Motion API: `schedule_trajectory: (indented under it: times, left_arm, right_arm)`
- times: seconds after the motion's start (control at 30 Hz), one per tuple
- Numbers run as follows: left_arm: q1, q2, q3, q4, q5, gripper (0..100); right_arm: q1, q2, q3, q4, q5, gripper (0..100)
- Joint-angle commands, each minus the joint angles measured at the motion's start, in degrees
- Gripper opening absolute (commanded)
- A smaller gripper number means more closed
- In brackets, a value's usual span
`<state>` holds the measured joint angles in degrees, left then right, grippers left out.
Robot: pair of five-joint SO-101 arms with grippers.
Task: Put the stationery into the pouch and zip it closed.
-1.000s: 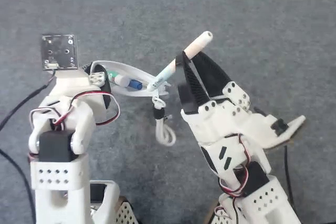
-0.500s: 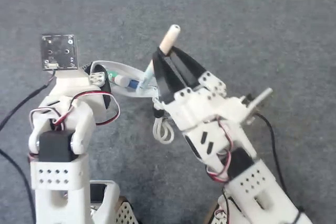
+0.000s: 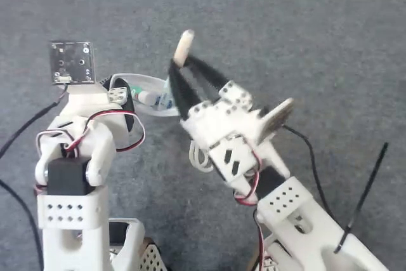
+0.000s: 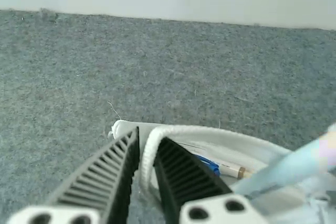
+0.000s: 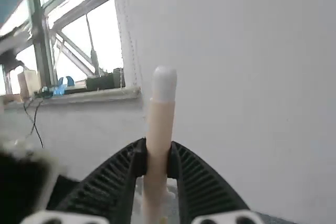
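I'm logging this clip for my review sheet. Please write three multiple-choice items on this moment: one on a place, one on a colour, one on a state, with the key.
1. Where is the lower end of the pen held by the right end effector?
A. flat on the mat, far from everything
B. at the opening of the pouch
C. under an arm's base

2. What colour is that pen's upper end?
A. beige
B. red
C. black

3. What is the state of the left end effector?
A. wide open over bare mat
B. shut on the pouch's rim
C. shut on a pen

Key:
1 B: the left wrist view shows the pale blue barrel reaching over the open pouch.
2 A: the high view shows a beige cap above the fingers.
3 B: the white rim sits pinched between its fingers.
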<state>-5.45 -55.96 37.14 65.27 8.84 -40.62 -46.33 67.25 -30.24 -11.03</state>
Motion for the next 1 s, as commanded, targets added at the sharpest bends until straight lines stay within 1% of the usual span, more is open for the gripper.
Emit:
schedule_trajectory:
  times: [0.0,0.1,0.17,0.4,0.5,0.77,0.83,0.97]
  left_arm:
    - [0.18,-0.79,-0.84,-0.88,-0.53,1]
    - [0.26,-0.88,-0.57,-0.88,-0.53,1]
    - [0.09,-0.88,-0.48,-0.7,-0.53,1]
    - [0.0,-0.88,-0.31,-0.62,-0.53,1]
    - [0.18,-0.88,0.57,-0.88,-0.53,1]
    - [0.18,-0.88,0.57,-0.88,-0.53,1]
    - [0.18,-0.88,0.57,-0.88,-0.53,1]
    - [0.18,-0.88,0.57,-0.97,-0.53,1]
  right_arm:
    - [-4.88,-4.7,4.84,-0.92,14.77,0.6]
    - [-6.81,-9.89,8.0,-0.4,17.58,0.6]
    - [-7.08,-13.41,8.62,3.82,18.55,0.6]
    - [-7.16,-24.84,2.81,33.54,18.46,0.6]
    - [-6.9,-28.0,-0.18,41.71,18.37,0.6]
    - [-6.9,-29.14,-0.35,41.63,18.29,0.6]
    - [-6.9,-29.05,0.53,37.85,18.29,0.6]
    - [-7.16,-29.05,6.24,24.04,18.29,0.6]
